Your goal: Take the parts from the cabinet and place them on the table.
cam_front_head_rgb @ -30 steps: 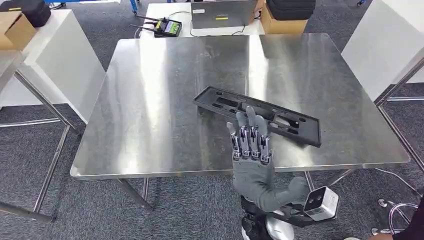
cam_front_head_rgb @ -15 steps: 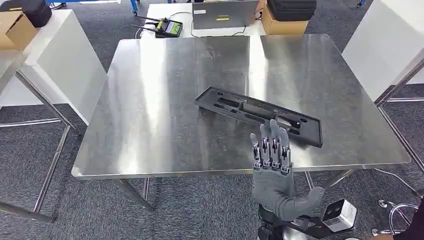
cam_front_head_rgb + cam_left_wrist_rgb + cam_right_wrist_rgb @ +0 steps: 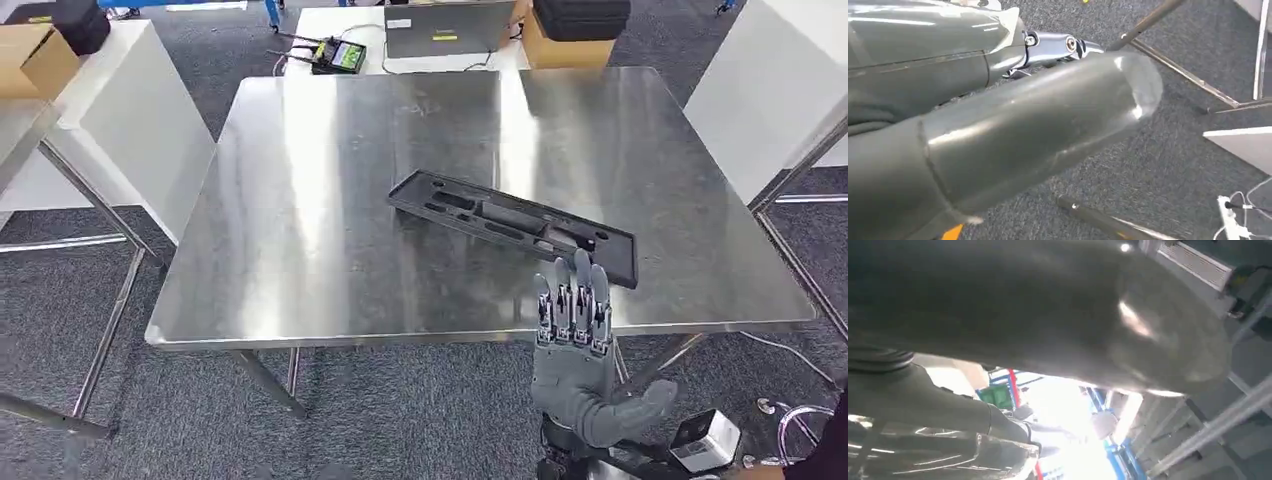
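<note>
The part (image 3: 515,225), a long flat black plastic panel with slots and cut-outs, lies slantwise on the table (image 3: 300,200), right of the middle and toward the near edge. It rests flat on the steel, with nothing gripping it.

From the head view the right hand (image 3: 575,345) hangs at the table's near edge, just short of the panel's nearer end. Its fingers (image 3: 572,295) are straight and side by side, pointing away, the thumb stuck out to the side; it holds nothing. The hand is grey, the fingers' palm side showing metal links. A small white and black camera (image 3: 705,440) sits at its wrist.

The table is brushed stainless steel, square-cornered, with bright streaks of reflected light, on thin metal legs over grey carpet (image 3: 400,410).

The right wrist view adds little: a dark, blurred, rounded thumb close to the lens, with glare and bits of blue and red framing beyond. The left wrist view looks down at the carpet past the left hand (image 3: 998,125), a smooth grey thumb and a shiny metal joint; whether that hand is open or closed I cannot tell. It also shows metal table legs and a white power strip (image 3: 1230,225) with cables on the floor.

Beyond the table stand a grey laptop (image 3: 445,28), a green and black controller (image 3: 335,55), and a cardboard box (image 3: 35,55).
</note>
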Motion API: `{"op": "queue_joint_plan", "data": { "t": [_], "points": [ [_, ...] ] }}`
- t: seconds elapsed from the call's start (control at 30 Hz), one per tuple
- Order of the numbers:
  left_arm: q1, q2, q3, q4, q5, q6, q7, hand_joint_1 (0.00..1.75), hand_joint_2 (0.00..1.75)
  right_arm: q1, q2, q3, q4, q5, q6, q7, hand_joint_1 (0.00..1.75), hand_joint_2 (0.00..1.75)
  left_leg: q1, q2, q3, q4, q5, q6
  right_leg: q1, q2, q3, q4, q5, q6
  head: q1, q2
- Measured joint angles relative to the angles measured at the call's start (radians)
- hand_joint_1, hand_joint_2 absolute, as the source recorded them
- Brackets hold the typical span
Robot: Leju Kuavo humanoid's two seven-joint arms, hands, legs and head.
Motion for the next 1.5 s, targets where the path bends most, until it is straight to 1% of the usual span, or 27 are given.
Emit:
{"op": "queue_joint_plan", "data": {
  "t": [0.1,0.17,0.2,0.27,0.33,0.4,0.43,0.47,0.6,0.63,0.67,0.73,0.77,0.83,0.9,0.93,0.97,1.0,1.03,1.1,1.13,1.2,1.27,1.3,1.37,1.43,1.5],
  "points": [
    [0.000,0.001,-0.001,0.000,0.000,-0.005,0.000,0.00,0.00,0.001,0.002,-0.007,0.002,-0.017,-0.013,0.002,0.00,0.00,0.016,-0.003,-0.015,0.011,0.000,-0.012,-0.001,0.000,-0.015,0.008,0.007,-0.026,-0.007,0.000],
    [0.000,0.001,-0.002,-0.001,0.000,-0.007,0.000,0.00,0.00,0.000,0.003,-0.011,0.002,-0.026,-0.014,0.002,0.00,0.00,0.017,-0.003,-0.037,0.064,-0.058,-0.011,0.004,-0.001,-0.022,0.008,0.015,-0.040,-0.009,0.000],
    [0.000,0.001,-0.003,-0.001,0.000,-0.008,0.000,0.00,0.00,0.001,0.006,-0.012,0.002,-0.030,-0.020,0.005,0.00,0.00,0.016,-0.004,-0.080,0.176,-0.135,-0.013,0.011,-0.002,-0.035,0.008,0.024,-0.054,-0.010,0.000],
    [0.001,0.002,-0.002,-0.001,0.000,-0.007,0.000,0.00,0.00,0.001,0.009,-0.012,0.003,-0.031,-0.023,0.010,0.00,0.00,0.016,-0.005,-0.126,0.310,-0.196,-0.010,0.025,-0.003,-0.052,0.008,0.036,-0.070,-0.010,0.000],
    [0.002,0.001,-0.003,-0.001,0.001,-0.007,0.000,0.00,0.00,0.001,0.009,-0.013,0.005,-0.033,-0.027,0.014,0.00,0.00,0.014,-0.005,-0.100,0.294,-0.173,0.000,0.035,-0.003,-0.066,0.008,0.047,-0.074,-0.010,0.000],
    [0.002,0.002,-0.006,-0.001,0.001,-0.006,0.000,0.00,0.00,0.000,0.010,-0.013,0.005,-0.034,-0.027,0.015,0.00,0.00,0.003,-0.008,0.006,0.133,-0.106,0.027,0.043,-0.002,-0.079,0.008,0.060,-0.074,-0.010,0.000],
    [0.001,0.002,-0.009,-0.002,0.001,-0.006,0.000,0.00,0.00,-0.001,0.010,-0.013,0.005,-0.034,-0.028,0.015,0.00,0.00,-0.008,-0.012,0.064,0.048,-0.089,0.045,0.044,-0.002,-0.082,0.008,0.067,-0.073,-0.010,0.000],
    [0.000,0.005,-0.011,-0.008,0.001,-0.005,0.000,0.00,0.00,-0.001,0.011,-0.014,0.005,-0.034,-0.029,0.016,0.00,0.00,-0.017,-0.012,0.090,0.005,-0.100,0.056,0.048,-0.002,-0.085,0.009,0.073,-0.067,-0.007,0.000],
    [0.002,0.005,-0.016,-0.010,0.006,0.005,0.000,0.00,0.00,-0.005,0.016,-0.017,0.005,-0.038,-0.042,0.019,0.00,0.00,-0.032,-0.010,0.075,-0.007,-0.063,0.061,0.039,-0.008,-0.088,0.002,0.099,-0.040,-0.011,0.000],
    [0.002,0.003,-0.017,-0.010,0.008,0.008,0.000,0.00,0.00,-0.006,0.015,-0.020,0.005,-0.039,-0.042,0.019,0.00,0.00,-0.017,-0.003,0.064,-0.022,-0.040,0.057,0.041,-0.010,-0.093,0.017,0.089,-0.041,-0.010,0.000],
    [0.002,0.002,-0.018,-0.010,0.008,0.010,0.000,0.00,0.00,-0.007,0.015,-0.023,0.005,-0.040,-0.044,0.020,0.00,0.00,-0.020,-0.004,0.052,-0.024,-0.031,0.059,0.041,-0.010,-0.114,0.034,0.054,-0.043,-0.012,0.000],
    [0.004,0.002,-0.020,-0.010,0.008,0.010,0.000,0.00,0.00,-0.010,0.014,-0.030,0.006,-0.042,-0.045,0.023,0.00,0.00,-0.020,-0.002,0.026,-0.024,-0.010,0.063,0.034,-0.010,-0.145,0.159,-0.054,-0.056,0.004,0.000],
    [0.005,0.000,-0.021,-0.010,0.008,0.010,0.000,0.00,0.00,-0.010,0.014,-0.035,0.009,-0.046,-0.049,0.023,0.00,0.00,-0.020,0.002,0.010,-0.023,0.001,0.062,0.030,-0.010,-0.160,0.231,-0.089,-0.053,0.002,0.000],
    [0.008,-0.001,-0.026,-0.010,0.009,0.010,0.000,0.00,0.00,-0.010,0.013,-0.043,0.015,-0.049,-0.059,0.025,0.00,0.00,-0.018,0.005,-0.021,-0.022,0.023,0.057,0.021,-0.010,-0.148,0.282,-0.080,-0.027,0.005,0.000],
    [0.009,-0.002,-0.031,-0.010,0.009,0.009,0.000,0.00,0.00,-0.010,0.010,-0.054,0.019,-0.049,-0.065,0.025,0.00,0.00,-0.014,0.007,-0.049,-0.019,0.044,0.047,0.012,-0.011,-0.054,0.173,-0.022,0.006,0.005,0.000],
    [0.009,-0.002,-0.035,-0.010,0.009,0.006,0.000,0.00,0.00,-0.010,0.008,-0.060,0.021,-0.050,-0.068,0.025,0.00,0.00,-0.013,0.006,-0.050,-0.016,0.052,0.041,0.006,-0.013,0.010,0.083,-0.011,0.014,0.006,0.000],
    [0.011,-0.001,-0.038,-0.010,0.009,0.004,0.000,0.00,0.00,-0.012,0.006,-0.064,0.021,-0.050,-0.072,0.025,0.00,0.00,-0.016,0.007,-0.061,-0.010,0.058,0.033,0.002,-0.014,0.061,-0.008,-0.043,0.011,0.006,0.000],
    [0.011,0.000,-0.045,-0.011,0.009,0.003,0.000,0.00,0.00,-0.013,0.004,-0.072,0.024,-0.050,-0.079,0.025,0.00,0.00,-0.018,0.007,-0.069,-0.003,0.066,0.027,0.019,-0.010,0.089,-0.036,-0.047,-0.001,0.005,0.000],
    [0.012,0.001,-0.047,-0.011,0.009,0.002,0.000,0.00,0.00,-0.010,0.000,-0.079,0.025,-0.051,-0.083,0.024,0.00,0.00,-0.019,0.006,-0.067,-0.004,0.075,0.022,0.019,-0.010,0.065,-0.035,-0.040,-0.004,0.004,0.000],
    [0.012,0.000,-0.053,-0.011,0.009,-0.003,0.000,0.00,0.00,-0.008,-0.003,-0.088,0.029,-0.052,-0.087,0.023,0.00,0.00,-0.014,0.004,-0.068,-0.003,0.084,0.016,0.021,-0.009,0.062,-0.029,-0.037,-0.011,0.003,0.000],
    [0.014,0.000,-0.058,-0.011,0.009,-0.007,0.000,0.00,0.00,-0.006,-0.006,-0.095,0.032,-0.054,-0.092,0.022,0.00,0.00,-0.004,0.003,-0.074,0.004,0.079,0.008,0.002,-0.012,0.056,-0.035,-0.024,-0.033,0.002,0.000],
    [0.014,0.002,-0.071,-0.011,0.011,-0.010,0.000,0.00,0.00,0.000,-0.010,-0.102,0.035,-0.058,-0.097,0.017,0.00,0.00,-0.002,-0.003,-0.102,0.075,-0.020,-0.002,0.008,-0.016,0.039,-0.034,-0.008,-0.059,0.000,0.000],
    [0.013,0.003,-0.078,-0.011,0.017,-0.015,0.000,0.00,0.00,0.016,-0.011,-0.112,0.035,-0.059,-0.098,0.013,0.00,0.00,0.001,-0.005,-0.143,0.232,-0.132,-0.012,0.013,-0.019,0.015,-0.033,0.012,-0.068,-0.001,0.000],
    [0.013,0.003,-0.081,-0.010,0.018,-0.015,0.000,0.00,0.00,0.025,-0.013,-0.115,0.035,-0.059,-0.098,0.013,0.00,0.00,0.005,-0.005,-0.153,0.290,-0.151,-0.015,0.015,-0.019,0.004,-0.032,0.023,-0.067,-0.001,0.000],
    [0.012,0.004,-0.093,-0.008,0.019,-0.014,0.000,0.00,0.00,0.042,-0.016,-0.119,0.035,-0.060,-0.098,0.012,0.00,0.00,0.011,-0.005,-0.120,0.296,-0.114,-0.018,0.016,-0.019,-0.018,-0.031,0.043,-0.061,-0.001,0.000],
    [0.009,0.005,-0.100,-0.007,0.021,-0.012,0.000,0.00,0.00,0.054,-0.017,-0.124,0.033,-0.060,-0.098,0.012,0.00,0.00,0.019,-0.005,-0.017,0.168,-0.052,-0.019,0.016,-0.017,-0.036,-0.030,0.060,-0.053,-0.002,0.000],
    [0.002,0.005,-0.104,-0.007,0.021,-0.010,0.000,0.00,0.00,0.062,-0.017,-0.129,0.026,-0.061,-0.097,0.012,0.00,0.00,0.021,-0.014,0.098,0.010,-0.060,-0.018,0.021,-0.016,-0.045,-0.028,0.070,-0.037,-0.002,0.000]
  ]
}}
